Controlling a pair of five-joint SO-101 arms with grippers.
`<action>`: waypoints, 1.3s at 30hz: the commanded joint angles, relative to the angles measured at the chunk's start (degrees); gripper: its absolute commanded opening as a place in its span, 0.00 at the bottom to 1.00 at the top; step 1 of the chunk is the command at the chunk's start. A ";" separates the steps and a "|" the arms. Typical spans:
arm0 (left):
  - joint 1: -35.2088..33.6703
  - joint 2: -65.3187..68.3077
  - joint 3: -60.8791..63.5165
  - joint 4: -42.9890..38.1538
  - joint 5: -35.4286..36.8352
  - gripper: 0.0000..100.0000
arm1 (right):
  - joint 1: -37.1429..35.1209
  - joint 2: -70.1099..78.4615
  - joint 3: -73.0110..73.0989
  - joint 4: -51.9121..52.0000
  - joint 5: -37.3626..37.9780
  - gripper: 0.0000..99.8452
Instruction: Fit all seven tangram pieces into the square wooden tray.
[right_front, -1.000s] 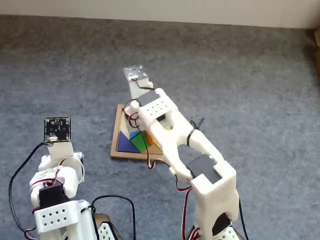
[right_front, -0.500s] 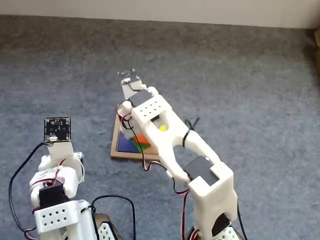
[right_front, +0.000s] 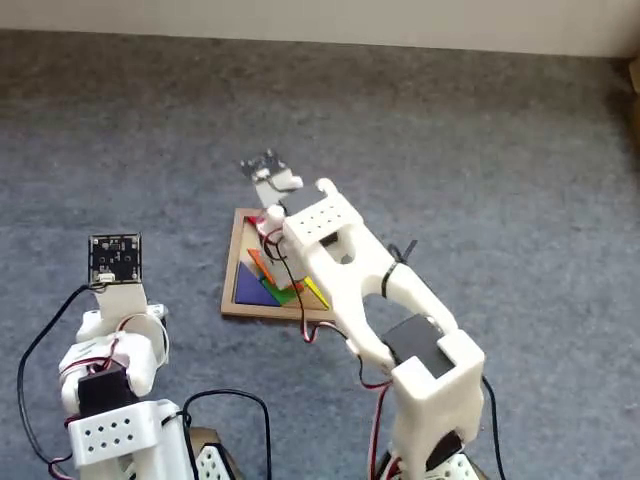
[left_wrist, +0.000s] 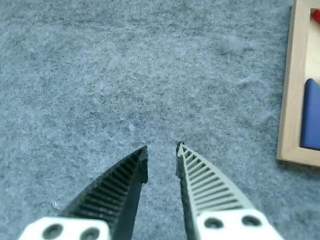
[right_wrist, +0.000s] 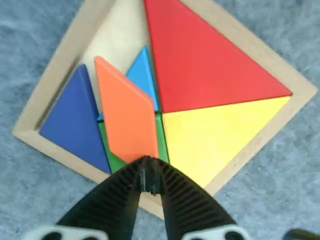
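The square wooden tray (right_wrist: 54, 66) lies on the carpet with a red triangle (right_wrist: 200, 60), a yellow triangle (right_wrist: 215, 135), a dark blue triangle (right_wrist: 75, 120), a light blue triangle (right_wrist: 144, 70) and a green piece (right_wrist: 106, 150) in it. An orange parallelogram (right_wrist: 127, 115) lies slanted on top of the green and light blue pieces, not seated flat. My right gripper (right_wrist: 148, 175) is shut, its tips at the orange piece's near end. The right arm (right_front: 330, 250) hangs over the tray (right_front: 265, 313). My left gripper (left_wrist: 161, 150) is open over bare carpet, beside the tray (left_wrist: 290, 100).
Grey carpet surrounds the tray on every side. The left arm (right_front: 110, 360) stays at the near left, well apart from the tray. A pale wall strip (right_front: 320, 20) runs along the far edge.
The right arm's wrist swung left over the tray, then back right. The orange parallelogram now lies slanted farther toward the tray's left side. The left arm has kept still.
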 joint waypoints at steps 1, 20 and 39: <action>-0.48 -0.66 -0.31 -0.79 -0.62 0.12 | 0.92 -3.47 4.53 -4.44 0.88 0.01; -0.57 -0.66 -0.31 -0.79 -0.62 0.12 | -4.97 -4.00 4.70 -10.86 0.35 0.01; -0.57 -0.66 -0.31 -0.79 -0.62 0.12 | -10.51 -3.30 -9.71 -12.79 -4.75 0.01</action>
